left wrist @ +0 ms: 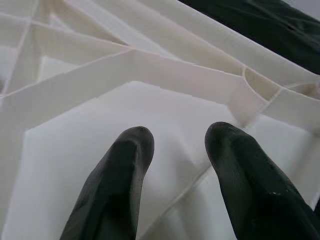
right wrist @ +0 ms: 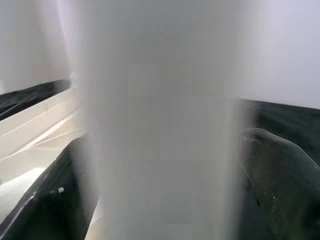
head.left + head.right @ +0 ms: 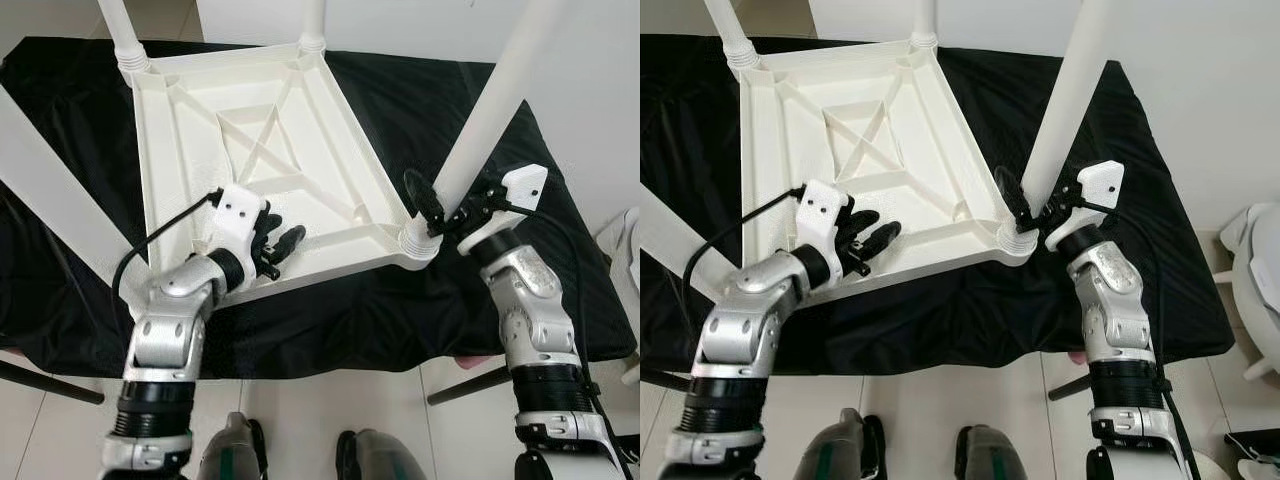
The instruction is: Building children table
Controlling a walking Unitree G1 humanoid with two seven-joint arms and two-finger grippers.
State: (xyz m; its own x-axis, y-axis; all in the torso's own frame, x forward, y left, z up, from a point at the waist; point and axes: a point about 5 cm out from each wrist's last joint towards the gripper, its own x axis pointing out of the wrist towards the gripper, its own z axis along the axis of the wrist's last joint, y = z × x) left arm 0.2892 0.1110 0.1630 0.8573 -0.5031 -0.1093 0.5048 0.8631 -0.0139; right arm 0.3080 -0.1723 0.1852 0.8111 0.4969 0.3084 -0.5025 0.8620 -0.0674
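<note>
My right tool [image 3: 437, 210] clasps the white leg [image 3: 490, 115] just above its socket at the near right corner of the upturned tabletop [image 3: 250, 130]. My left tool [image 3: 272, 243], fingers parted and empty, rests on the ribbed underside by the near rim. The plastic looks light, stiff and slick, so I judge low on the leg grips best. Black cloth [image 3: 420, 100] covers the surface; pale floor tiles lie below.

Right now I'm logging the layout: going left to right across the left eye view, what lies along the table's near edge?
Left claw → upturned white tabletop → table leg → right claw.
</note>
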